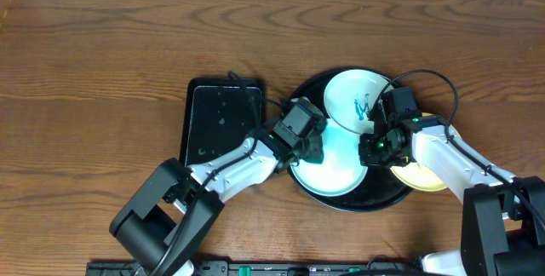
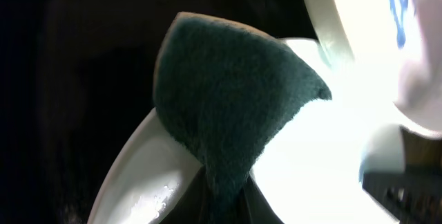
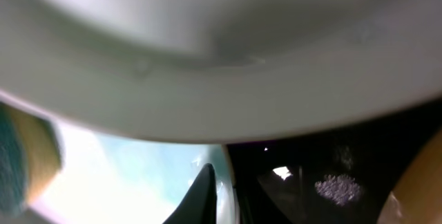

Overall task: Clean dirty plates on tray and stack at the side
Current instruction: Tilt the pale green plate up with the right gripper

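Well, nearest me the left fingers (image 1: 308, 142) were clamped on a dark green sponge (image 2: 228, 106), pressed onto the pale mint plate (image 1: 336, 178) at the front of the round black tray (image 1: 366, 205), seemingly to scrub it. Just beside them the right fingers (image 1: 373, 146) sat at that plate's rim, perhaps steadying it; whether they were together or apart I could not tell. A yellow plate (image 1: 426, 179) lay under the right arm at the tray's right edge. Farther back the white plate (image 1: 347, 95), marked with a teal scribble (image 1: 364, 106), seemed to overlap the mint one, crowding the scrubbing. Left of the tray, a smaller rectangular tray (image 1: 221, 123) lay on the bench (image 1: 102, 71).
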Robot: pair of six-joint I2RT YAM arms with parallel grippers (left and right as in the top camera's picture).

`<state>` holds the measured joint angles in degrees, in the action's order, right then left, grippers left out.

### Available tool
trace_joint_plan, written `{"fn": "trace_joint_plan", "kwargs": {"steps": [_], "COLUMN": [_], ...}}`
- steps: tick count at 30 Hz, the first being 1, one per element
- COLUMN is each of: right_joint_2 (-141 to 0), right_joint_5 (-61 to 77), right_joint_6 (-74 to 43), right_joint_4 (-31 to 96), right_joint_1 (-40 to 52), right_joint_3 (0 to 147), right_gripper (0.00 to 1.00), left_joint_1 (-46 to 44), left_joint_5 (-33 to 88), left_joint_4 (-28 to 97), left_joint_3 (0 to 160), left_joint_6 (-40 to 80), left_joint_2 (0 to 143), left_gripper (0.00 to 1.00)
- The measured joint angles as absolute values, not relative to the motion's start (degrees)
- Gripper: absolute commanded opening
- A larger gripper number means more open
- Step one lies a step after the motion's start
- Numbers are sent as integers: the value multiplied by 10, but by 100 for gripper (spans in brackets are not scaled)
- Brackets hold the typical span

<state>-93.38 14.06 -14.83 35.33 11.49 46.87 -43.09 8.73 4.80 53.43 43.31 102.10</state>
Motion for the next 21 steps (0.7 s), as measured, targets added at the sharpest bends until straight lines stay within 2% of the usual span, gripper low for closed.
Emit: {"fn": "trace_joint_plan", "kwargs": {"steps": [6, 9, 13, 21], "right_joint_2": [-934, -934, -934, -932], "right_joint_5": [135, 136, 133, 133], "right_joint_6": [-148, -149, -150, -170], "right_joint_4": [354, 354, 351, 347], "right_joint_1": [115, 115, 135, 169], "right_joint_3": [469, 467, 464, 464], "right_gripper": [13, 10, 1, 1], "left_joint_1": [-431, -418, -393, -365], "left_joint_5": [103, 110, 110, 94], "left_joint_4": [87, 119, 158, 259], "left_joint_3": [534, 528, 525, 525], "left_joint_6": [423, 418, 415, 387], "left_joint_2": [996, 957, 881, 806], "left_gripper": [8, 8, 8, 11]}}
